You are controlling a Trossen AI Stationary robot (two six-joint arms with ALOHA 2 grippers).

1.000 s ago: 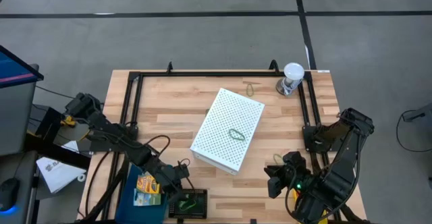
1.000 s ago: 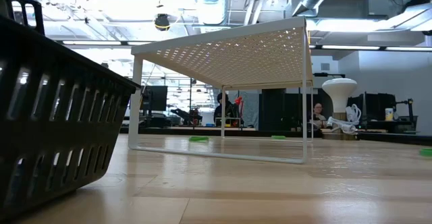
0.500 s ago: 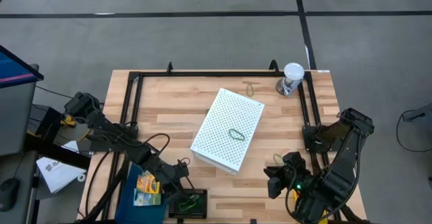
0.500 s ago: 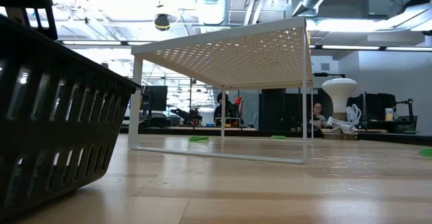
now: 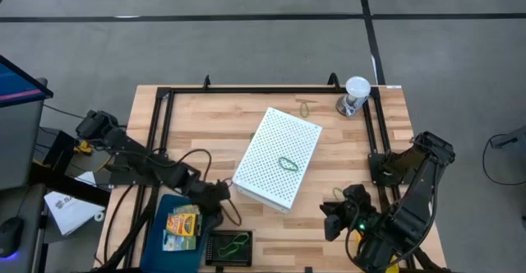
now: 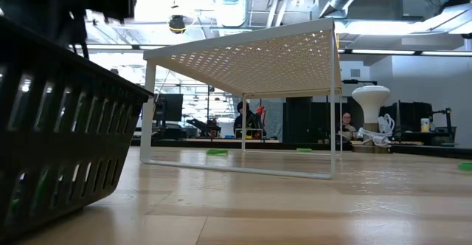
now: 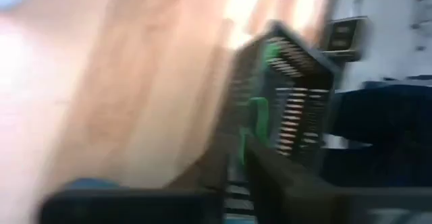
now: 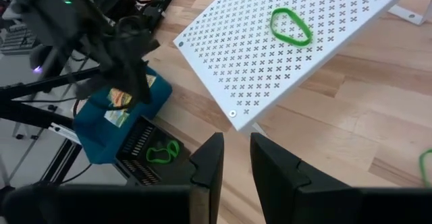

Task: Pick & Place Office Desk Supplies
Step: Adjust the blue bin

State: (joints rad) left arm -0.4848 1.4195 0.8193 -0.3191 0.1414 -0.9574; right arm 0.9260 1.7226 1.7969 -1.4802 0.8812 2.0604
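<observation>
On top of the white perforated box (image 5: 277, 159) you have a green rubber-band loop (image 5: 287, 163) lying flat, its long axis running across the panel. Your left gripper (image 5: 220, 192) hangs just beside that box's near-left corner, farther from the loop than the right gripper (image 5: 335, 220), whose jaws stand slightly apart and empty. The left jaws are nearly pressed together. Another green loop (image 5: 233, 242) lies in the black basket (image 5: 210, 242), beside the blue bin with the crayon boxes (image 5: 182, 229).
</observation>
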